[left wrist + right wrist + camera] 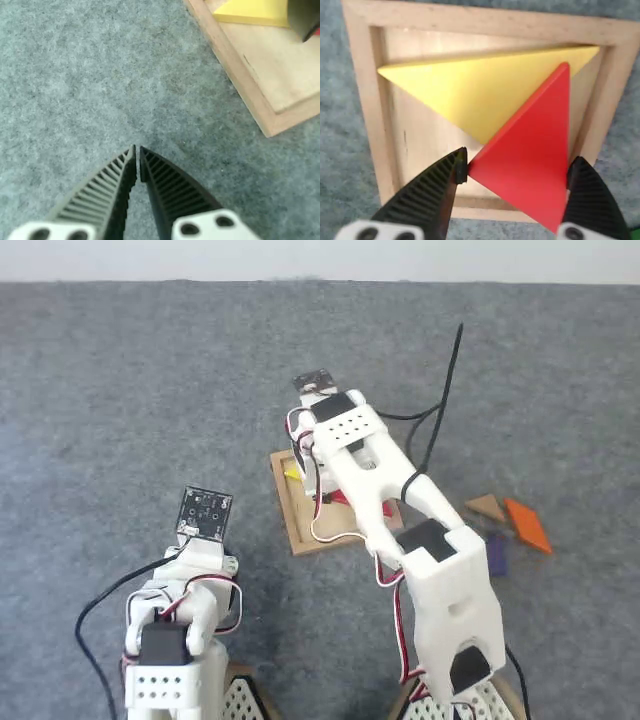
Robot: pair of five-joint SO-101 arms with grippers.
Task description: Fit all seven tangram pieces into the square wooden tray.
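The square wooden tray (362, 100) holds a large yellow triangle (470, 90) along one side. My right gripper (517, 172) hangs over the tray, shut on a red triangle (530, 150) that is gripped by its edges. The red piece overlaps the yellow one's tip and reaches out past the tray rim. In the high view the right arm (370, 460) covers most of the tray (285, 505). My left gripper (137, 150) is shut with nothing in it, low over the grey carpet beside the tray corner (260, 107).
On the carpet to the right of the tray lie a brown triangle (485, 506), an orange parallelogram (527, 525) and a purple piece (495, 553). The left arm (185, 620) stands at the near left. Grey carpet stretches around the tray.
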